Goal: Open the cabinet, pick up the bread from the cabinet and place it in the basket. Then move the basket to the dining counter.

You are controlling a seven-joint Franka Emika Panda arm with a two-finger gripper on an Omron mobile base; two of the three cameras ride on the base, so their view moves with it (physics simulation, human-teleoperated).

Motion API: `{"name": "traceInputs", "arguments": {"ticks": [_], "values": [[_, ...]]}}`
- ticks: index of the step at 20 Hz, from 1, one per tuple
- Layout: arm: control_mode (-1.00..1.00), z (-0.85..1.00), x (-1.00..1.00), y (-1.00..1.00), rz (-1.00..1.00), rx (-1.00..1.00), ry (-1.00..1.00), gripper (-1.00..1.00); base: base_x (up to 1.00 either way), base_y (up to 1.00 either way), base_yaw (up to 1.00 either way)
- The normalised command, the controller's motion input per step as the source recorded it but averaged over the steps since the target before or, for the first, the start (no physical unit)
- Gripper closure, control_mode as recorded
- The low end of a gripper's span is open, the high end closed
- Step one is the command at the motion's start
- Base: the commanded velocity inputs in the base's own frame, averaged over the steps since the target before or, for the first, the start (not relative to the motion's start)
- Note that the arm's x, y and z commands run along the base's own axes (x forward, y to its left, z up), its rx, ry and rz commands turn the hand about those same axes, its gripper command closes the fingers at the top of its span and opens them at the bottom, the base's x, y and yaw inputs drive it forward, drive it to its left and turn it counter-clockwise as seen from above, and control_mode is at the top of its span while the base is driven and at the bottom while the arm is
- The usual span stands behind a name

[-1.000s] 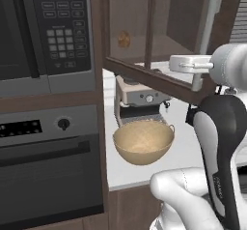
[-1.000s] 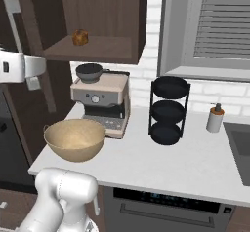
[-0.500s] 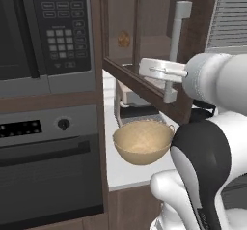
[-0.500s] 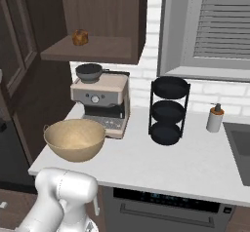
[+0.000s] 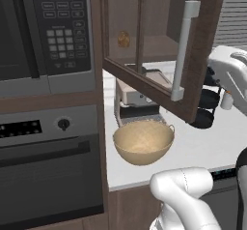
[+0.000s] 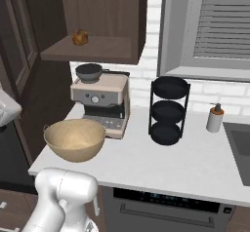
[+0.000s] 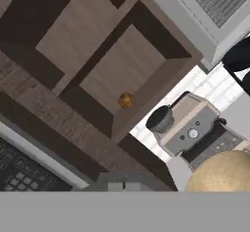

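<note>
The cabinet point(image 6: 93, 11) stands open, its glass-paned door point(image 5: 144, 55) swung out toward me with the grey bar handle point(image 5: 185, 50) free. The bread point(image 6: 80, 37) lies on the cabinet shelf, and is also seen through the glass as the bread point(image 5: 123, 39) and in the hand view as the bread point(image 7: 126, 100). The basket point(image 6: 74, 139) sits empty on the white counter point(image 6: 185, 167) below, in front of the coffee machine. My white wrist point(image 5: 230, 72) hangs right of the door, clear of the handle. The gripper is shut and its fingers are hidden. The dining counter is out of view.
A grey microwave point(image 5: 48, 31) and an oven point(image 5: 48, 166) stand left of the cabinet. On the counter are a coffee machine point(image 6: 100, 99) with a dark pot on top, a black tiered rack point(image 6: 168, 109), a soap dispenser point(image 6: 215, 119) and a sink point(image 6: 239, 143).
The gripper has come off the door handle and closed. The arm has drawn back to the right. The door has swung further open.
</note>
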Motion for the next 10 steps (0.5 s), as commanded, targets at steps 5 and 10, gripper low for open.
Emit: {"name": "traceInputs", "arguments": {"ticks": [5, 10], "values": [[-1.0, 0.0, -0.82, -0.72, -0.01, 0.66, 0.0, 1.0, 0.0, 0.0, 0.0], [-1.0, -0.1, 0.15, -0.52, 0.13, 0.77, 0.16, 1.0, 0.0, 0.0, 0.0]]}}
